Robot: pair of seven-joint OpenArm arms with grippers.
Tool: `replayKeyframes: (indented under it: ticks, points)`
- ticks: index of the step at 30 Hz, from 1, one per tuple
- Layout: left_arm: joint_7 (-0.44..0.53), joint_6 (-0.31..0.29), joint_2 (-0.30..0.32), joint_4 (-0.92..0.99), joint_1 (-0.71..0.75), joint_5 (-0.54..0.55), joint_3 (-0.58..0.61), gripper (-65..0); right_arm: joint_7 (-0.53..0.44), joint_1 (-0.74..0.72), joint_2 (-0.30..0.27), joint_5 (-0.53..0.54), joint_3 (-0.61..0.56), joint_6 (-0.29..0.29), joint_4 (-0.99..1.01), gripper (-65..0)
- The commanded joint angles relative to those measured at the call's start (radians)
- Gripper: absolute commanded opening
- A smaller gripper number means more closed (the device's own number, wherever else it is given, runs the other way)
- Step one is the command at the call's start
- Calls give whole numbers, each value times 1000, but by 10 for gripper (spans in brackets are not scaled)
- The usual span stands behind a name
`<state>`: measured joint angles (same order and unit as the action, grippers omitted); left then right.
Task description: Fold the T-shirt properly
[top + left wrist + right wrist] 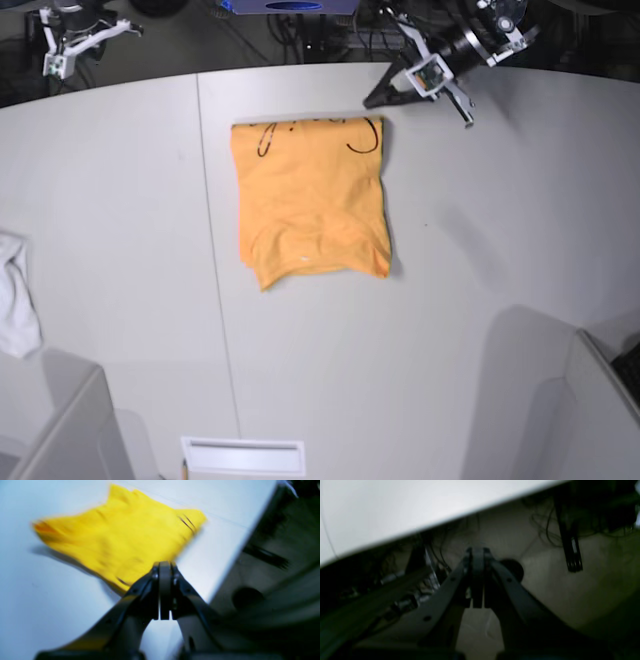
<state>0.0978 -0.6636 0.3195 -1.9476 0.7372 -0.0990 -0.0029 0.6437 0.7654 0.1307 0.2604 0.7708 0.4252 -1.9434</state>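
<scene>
I see the light-orange short-sleeved cotton T-shirt (pixel 312 200) lying folded into a rough rectangle on the pale grey table (pixel 480 300), a little toward twelve o'clock from centre, thin black script marks along its far edge. My left gripper (pixel 374 100), at the shirt's one o'clock corner, has its jaws pressed together and empty. My right gripper (pixel 477 552) sits beyond the table edge at eleven o'clock, likewise closed on nothing.

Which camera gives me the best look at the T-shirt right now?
The base view: the whole folded T-shirt lies sharp and unobstructed on the table. The left wrist view shows it blurred, partly behind the left end effector. The right wrist view misses it entirely.
</scene>
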Motion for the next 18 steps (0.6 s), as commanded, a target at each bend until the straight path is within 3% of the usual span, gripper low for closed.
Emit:
replayKeyframes:
  ticks: [1, 5, 7, 13, 18]
  points:
    - [32, -5, 7, -17, 37, -2, 2, -650, 43, 16, -4, 4, 3, 2, -11, -650]
    - [32, -5, 2, 24, 129, -52, 31, -650, 282, 30, -19, 3, -67, 2, 11, -650]
    - [32, -3, 2, 78, 147, -64, 67, -650, 322, 47, -55, 4, -146, 2, 40, -650]
    - [32, 17, -3, 362, 130, -66, 220, -650, 183, -1, -122, 3, -394, 2, 371, -650]
    - [32, 186, -35, 663, 37, -67, 315, -650, 18, -125, -242, 3, -643, 2, 773, -650]
